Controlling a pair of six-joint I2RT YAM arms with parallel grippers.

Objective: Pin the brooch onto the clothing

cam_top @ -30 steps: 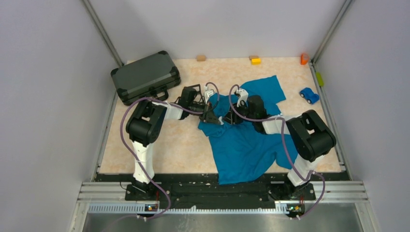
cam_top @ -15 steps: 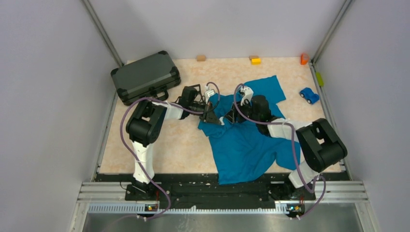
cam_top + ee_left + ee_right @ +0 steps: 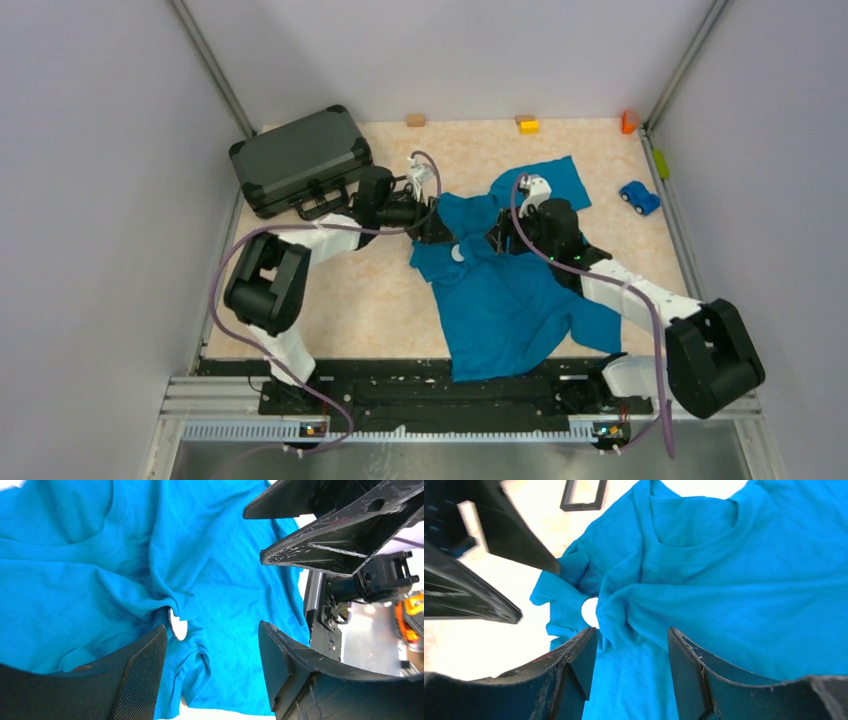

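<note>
In the top view the case (image 3: pixel 300 160) sits at 10 o'clock on the table (image 3: pixel 350 300). The left gripper (image 3: pixel 438 230) reaches from beside it to the shirt's left edge. Its wrist view shows the left gripper (image 3: pixel 212 630) with jaws apart and nothing between them but fabric below. The brooch (image 3: pixel 457 254) (a small pale disc here) lies on the shirt (image 3: pixel 500 300), at about 5 o'clock from the left gripper and 8 o'clock from the right one. It sits between them, touched by neither. In the left wrist view the brooch (image 3: pixel 178 628) is half tucked under a bunched fold, just beside the left finger. The right gripper (image 3: pixel 497 240) hangs over the shirt's middle. Its own camera shows the right gripper (image 3: pixel 631 632) spread open and holding nothing, with the brooch (image 3: pixel 589 611) at its 10 o'clock. The car (image 3: pixel 639 197) rests at 2 o'clock, well apart.
</note>
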